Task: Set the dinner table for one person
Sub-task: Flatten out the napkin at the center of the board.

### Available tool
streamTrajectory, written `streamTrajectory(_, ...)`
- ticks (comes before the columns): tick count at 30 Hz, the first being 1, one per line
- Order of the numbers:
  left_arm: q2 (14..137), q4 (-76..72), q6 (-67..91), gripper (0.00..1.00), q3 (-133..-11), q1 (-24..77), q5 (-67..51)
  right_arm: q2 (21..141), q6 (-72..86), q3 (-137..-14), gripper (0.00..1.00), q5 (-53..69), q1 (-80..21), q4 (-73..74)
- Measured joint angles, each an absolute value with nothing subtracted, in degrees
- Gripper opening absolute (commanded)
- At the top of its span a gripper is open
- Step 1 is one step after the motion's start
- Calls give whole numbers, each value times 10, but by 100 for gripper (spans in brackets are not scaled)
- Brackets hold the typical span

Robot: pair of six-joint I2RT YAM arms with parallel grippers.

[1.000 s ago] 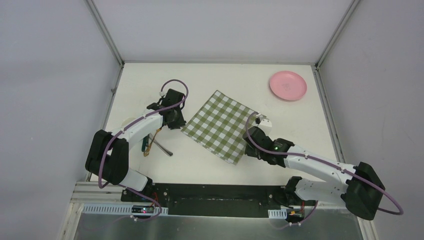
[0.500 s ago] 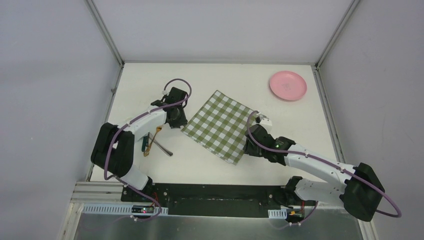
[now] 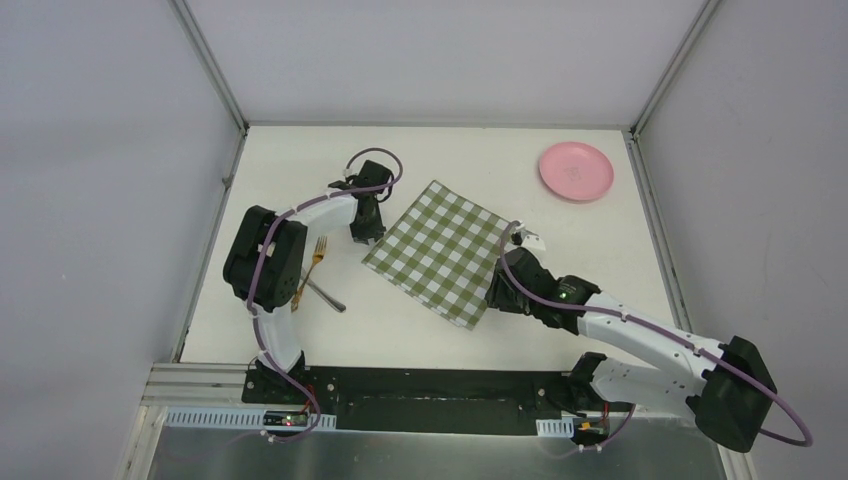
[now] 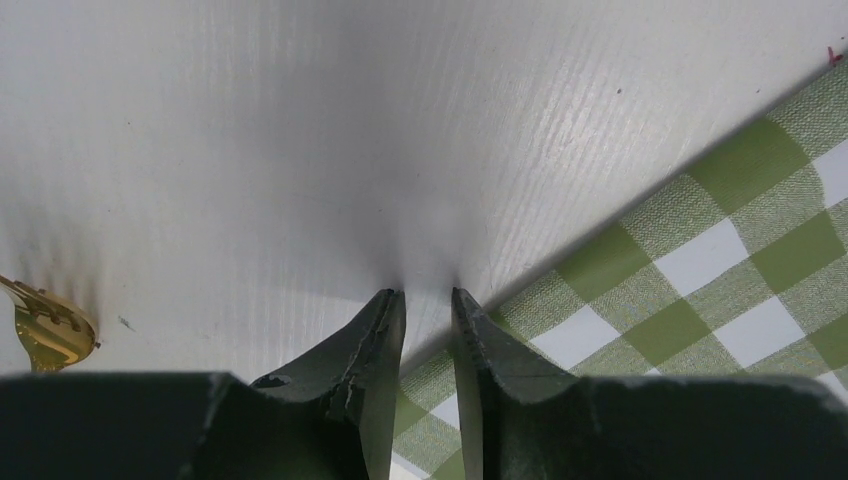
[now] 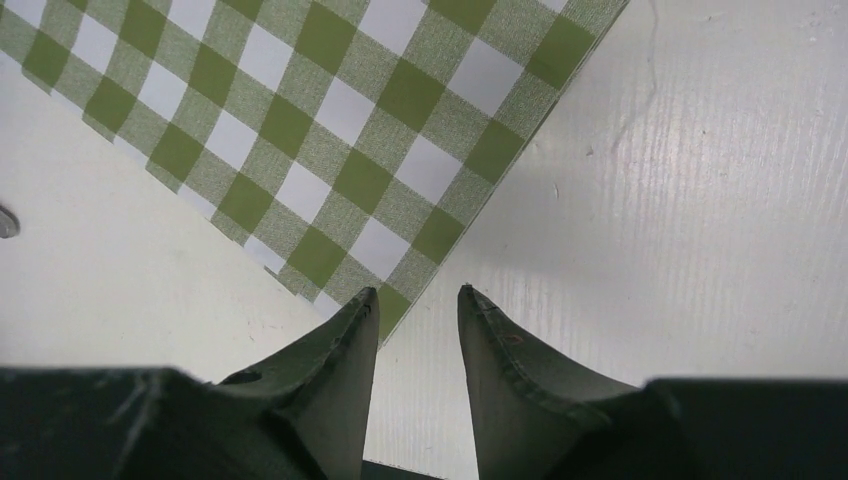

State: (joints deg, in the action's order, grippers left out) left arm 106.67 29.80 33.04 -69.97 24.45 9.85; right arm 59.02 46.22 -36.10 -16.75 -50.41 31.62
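Note:
The dinner table (image 3: 470, 160) is a white top with aluminium rails. A green-and-white checked cloth (image 3: 440, 250) lies flat on it, turned like a diamond. My left gripper (image 3: 368, 230) stands at the cloth's left corner. In the left wrist view its jaws (image 4: 428, 293) are a narrow gap apart, straddling the cloth's edge (image 4: 700, 250) and holding nothing. My right gripper (image 3: 493, 300) is at the cloth's near corner. In the right wrist view it is open (image 5: 417, 290), with the cloth's corner (image 5: 300, 130) just beside the left finger.
A pink plate (image 3: 576, 171) sits at the far right corner. A gold fork (image 3: 318, 253) and a silver utensil (image 3: 326, 295) lie left of the cloth, beside the left arm. The fork's tines (image 4: 45, 335) show in the left wrist view.
My left arm has swung forward and to the right, carrying its gripper a little farther along the cloth's left corner. My right gripper has opened at the near corner. The cloth stays flat.

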Motion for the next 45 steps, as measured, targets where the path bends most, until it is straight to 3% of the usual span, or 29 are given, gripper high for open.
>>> streamTrajectory(33, 1029, 259, 372, 23, -643, 341, 104, 595, 464, -390, 40, -173, -461, 338)
streamTrajectory(45, 1030, 268, 381, 23, -648, 346, 98, 426, 606, -238, 38, -169, -391, 348)
